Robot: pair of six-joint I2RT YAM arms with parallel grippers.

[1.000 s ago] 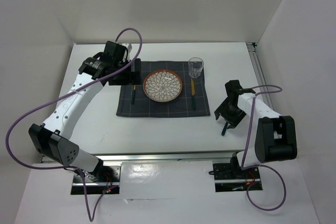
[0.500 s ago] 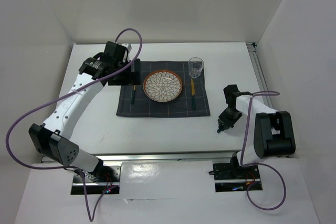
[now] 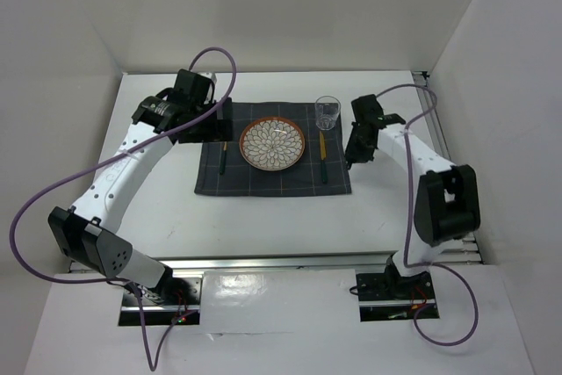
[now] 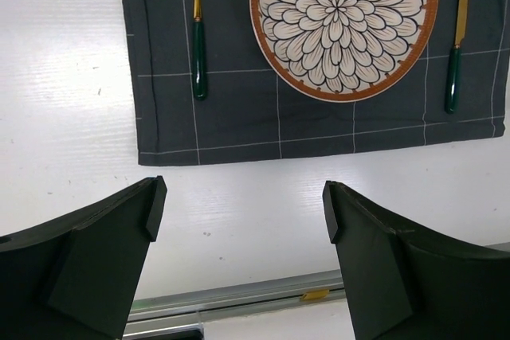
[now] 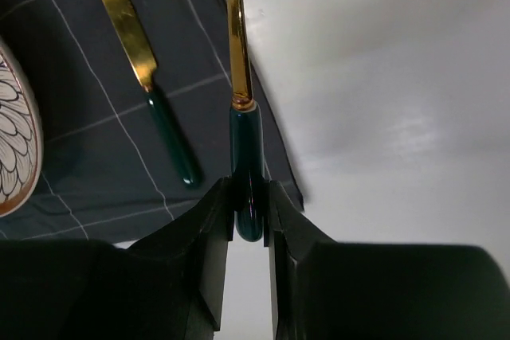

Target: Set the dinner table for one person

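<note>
On the white dinner table (image 3: 263, 217) lies a dark grey checked placemat (image 3: 263, 183). It bears a flower-patterned plate (image 3: 273, 143), a fork (image 3: 223, 160) on the left, a knife (image 3: 322, 154) on the right and a clear glass (image 3: 327, 111) at its far right corner. My right gripper (image 3: 351, 154) hovers at the mat's right edge. In the right wrist view this gripper (image 5: 249, 205) is shut on the green handle of a gold utensil (image 5: 243, 133), beside the knife (image 5: 143, 77); the utensil's head is out of view. My left gripper (image 4: 243, 212) hangs open and empty by the mat's far left corner.
Silver rails run along the table's near edge (image 3: 281, 263) and right edge (image 3: 432, 120). White walls enclose the back and both sides. Purple cables loop from both arms. In the left wrist view the near rail (image 4: 239, 296) shows between the fingers.
The right gripper has shut on the green-handled utensil at the table's right side and swung it up and left to the placemat's right edge. The left arm has not moved.
</note>
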